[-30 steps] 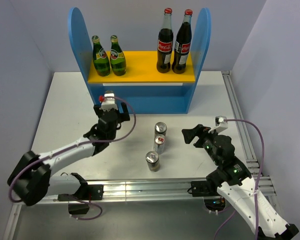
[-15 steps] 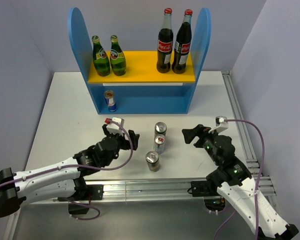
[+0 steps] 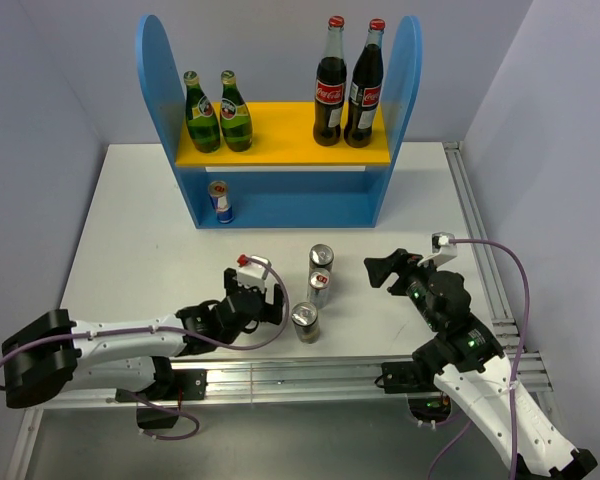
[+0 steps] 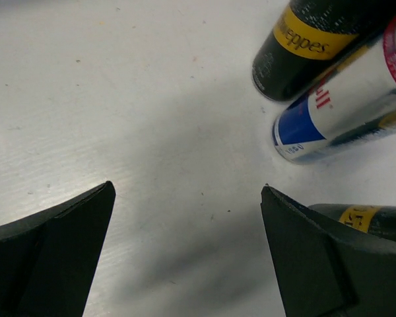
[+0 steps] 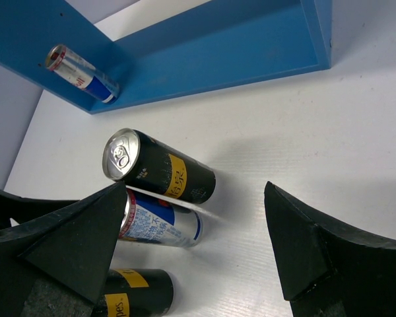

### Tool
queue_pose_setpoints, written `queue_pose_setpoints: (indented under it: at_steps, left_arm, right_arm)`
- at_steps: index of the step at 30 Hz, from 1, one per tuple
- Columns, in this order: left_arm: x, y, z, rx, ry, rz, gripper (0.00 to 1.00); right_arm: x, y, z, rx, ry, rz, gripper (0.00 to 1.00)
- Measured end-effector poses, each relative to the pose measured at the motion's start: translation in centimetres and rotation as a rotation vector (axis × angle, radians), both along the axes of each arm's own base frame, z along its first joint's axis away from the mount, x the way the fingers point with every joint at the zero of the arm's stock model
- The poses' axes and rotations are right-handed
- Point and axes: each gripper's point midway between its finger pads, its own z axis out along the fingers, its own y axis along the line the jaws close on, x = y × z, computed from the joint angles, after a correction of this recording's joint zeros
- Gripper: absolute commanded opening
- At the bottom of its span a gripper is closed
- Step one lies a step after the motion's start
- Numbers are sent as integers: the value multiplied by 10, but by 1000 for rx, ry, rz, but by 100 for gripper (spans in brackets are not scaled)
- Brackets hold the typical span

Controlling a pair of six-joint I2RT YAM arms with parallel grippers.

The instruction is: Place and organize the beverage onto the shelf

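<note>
Three cans (image 3: 320,285) stand just right of the left claw (image 3: 272,303), which is spread wide and empty. Next it should close round the nearest dark can (image 3: 304,320), bound for the shelf (image 3: 300,205) far ahead. To the cans' other side, the right claw (image 3: 383,270) gapes empty.

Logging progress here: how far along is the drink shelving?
Done: two green glass bottles stand on the shelf's yellow upper board, one silver-blue slim can on its lower level. In hand: nothing; the left gripper is open beside the loose cans, the right gripper open too. Left: two dark gold-banded cans and one silver-blue can.
</note>
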Motion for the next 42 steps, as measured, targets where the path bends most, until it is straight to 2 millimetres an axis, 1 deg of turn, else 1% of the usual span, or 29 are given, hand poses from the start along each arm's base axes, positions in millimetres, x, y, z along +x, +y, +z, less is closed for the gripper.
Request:
queue_pose_setpoints:
  at_steps: [10,15,19,28,32,42]
  left_arm:
    - [-35,-34,-16,7,41,-93,99]
    - [-44,-46,-28,29,55,-116,99]
    - [-44,-54,-31,35,56,-122,99]
    - [-40,-75,-28,0,40,-121,99]
    - [-37,-87,-28,-4,35,-125,99]
    - [-29,-111,-16,-20,-6,-130,99]
  right_arm:
    - [0,0,0,0,-1,0,91]
    - [0,0,0,1,-1,0,91]
    - [0,0,0,1,-1,0,91]
    - [0,0,0,1,-1,1,91]
    - [0,0,0,1,-1,1,91]
    - [0,0,0,0,0,1,91]
